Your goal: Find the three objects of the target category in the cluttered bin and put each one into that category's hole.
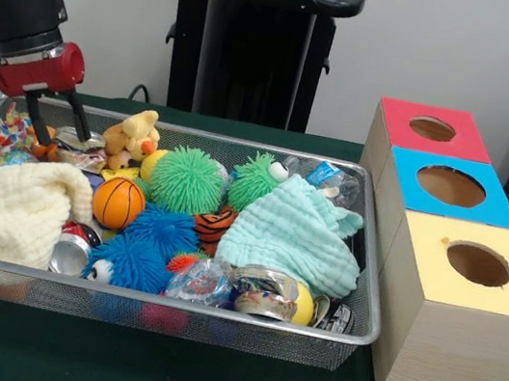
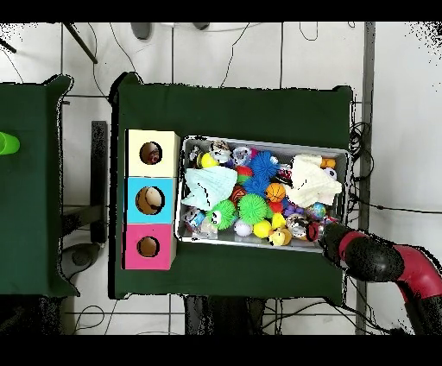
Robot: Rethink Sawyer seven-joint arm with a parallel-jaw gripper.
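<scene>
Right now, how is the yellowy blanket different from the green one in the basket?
The cream cloth lies at the cluttered bin's end by the gripper; the mint cloth lies at the end by the boxes. The cream one spills onto the rim; the mint one stays inside. Both are crumpled over toys.

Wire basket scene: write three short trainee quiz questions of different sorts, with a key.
1. True or false: the gripper is over the yellow-topped box.
2. Which box is in the middle of the row? A red-topped, B blue-topped, C yellow-topped.
3. Fill in: the pale green cloth lies in the end of the basket nearest the ____.

Key: 1 false, it hangs open over the basket's opposite end. 2 B. 3 boxes.
</scene>
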